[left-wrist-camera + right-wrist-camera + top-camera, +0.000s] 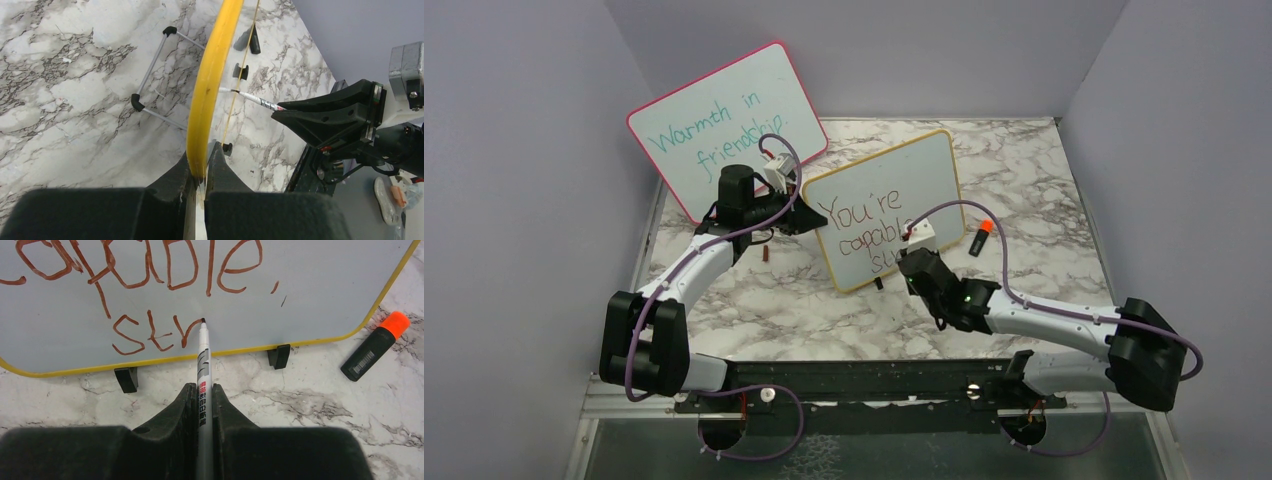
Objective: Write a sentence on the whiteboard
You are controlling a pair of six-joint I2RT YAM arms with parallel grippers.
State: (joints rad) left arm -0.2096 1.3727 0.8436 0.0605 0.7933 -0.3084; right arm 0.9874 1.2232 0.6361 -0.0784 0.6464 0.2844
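Found the whiteboard (904, 175) standing upright at mid-table, right of and nearer than the pink-framed board (754, 85). Saw its yellow left edge pinched tight in the left gripper (201, 165). Saw the right gripper (203, 390) clamped narrow on a pen (202, 350), tip touching the board's lower part. Read the sentence (862, 228) as "You're capable, str" in red-brown. Noted an orange-capped marker (372, 350) lying on the table (1024, 180) just right of the whiteboard.

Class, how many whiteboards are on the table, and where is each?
2. The pink-framed board stands at the back left; the yellow-framed whiteboard stands mid-table, its edge clamped in the left gripper. No others appear hidden.
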